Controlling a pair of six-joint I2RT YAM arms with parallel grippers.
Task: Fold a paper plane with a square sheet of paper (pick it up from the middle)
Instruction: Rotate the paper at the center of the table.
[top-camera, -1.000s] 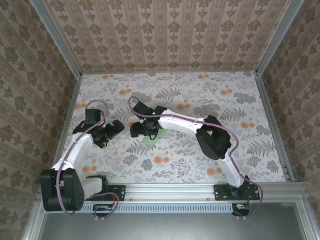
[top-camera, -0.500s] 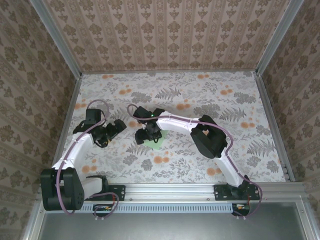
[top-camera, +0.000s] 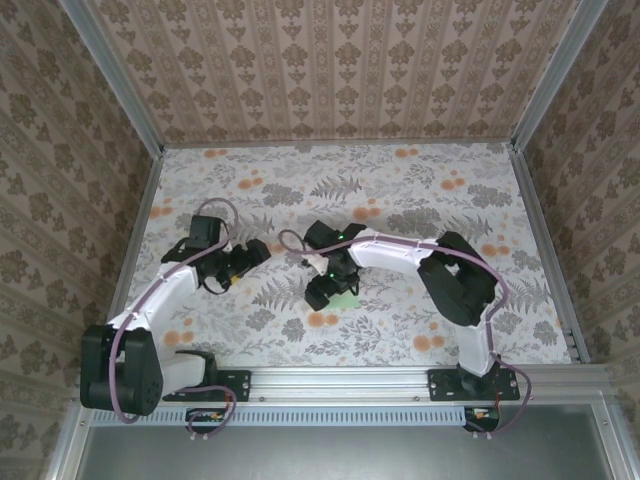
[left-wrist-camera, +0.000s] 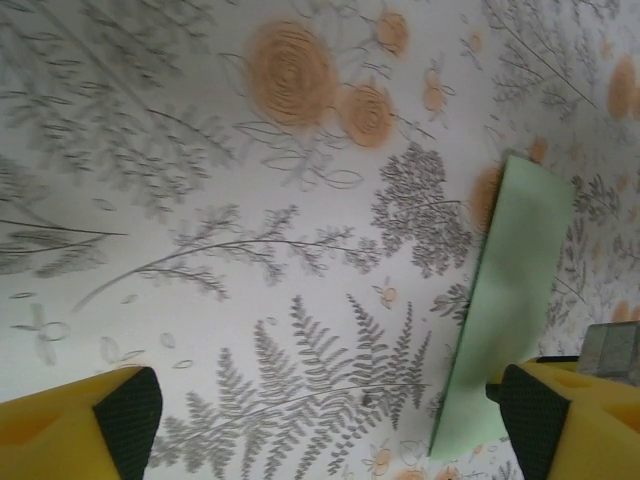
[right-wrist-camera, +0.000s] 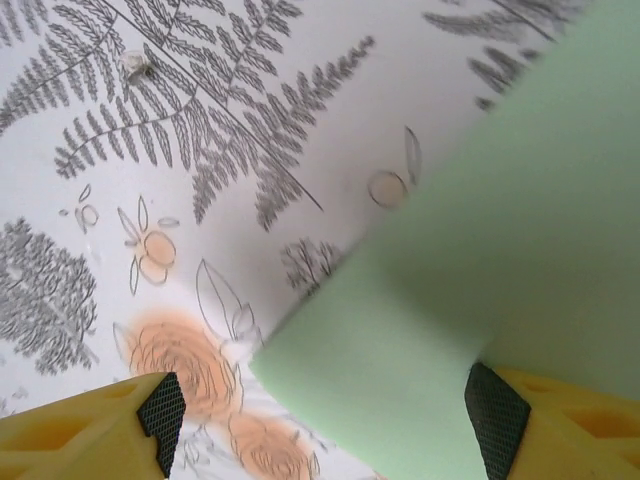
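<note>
The pale green sheet of paper (top-camera: 348, 300) lies on the floral tabletop at centre, partly under my right gripper (top-camera: 320, 292). In the right wrist view the paper (right-wrist-camera: 480, 250) fills the right side. It reaches between the wide-apart jaws of the right gripper (right-wrist-camera: 325, 420) and touches the right pad (right-wrist-camera: 492, 420); the gripper is open. My left gripper (top-camera: 255, 252) hovers to the left, open (left-wrist-camera: 325, 425), with bare table between its jaws. From there the paper (left-wrist-camera: 510, 290) looks like a narrow band beside the right fingertip (left-wrist-camera: 530, 425). A paper plane is out of view.
The tabletop (top-camera: 400, 200) carries printed ferns and orange flowers. Patterned walls close it on three sides, with a metal rail (top-camera: 340, 378) along the near edge. The right arm (top-camera: 450, 280) arches across the centre right.
My right gripper has swung right and toward the near edge, and the green paper has shifted with it. The left gripper has moved a little to the right.
</note>
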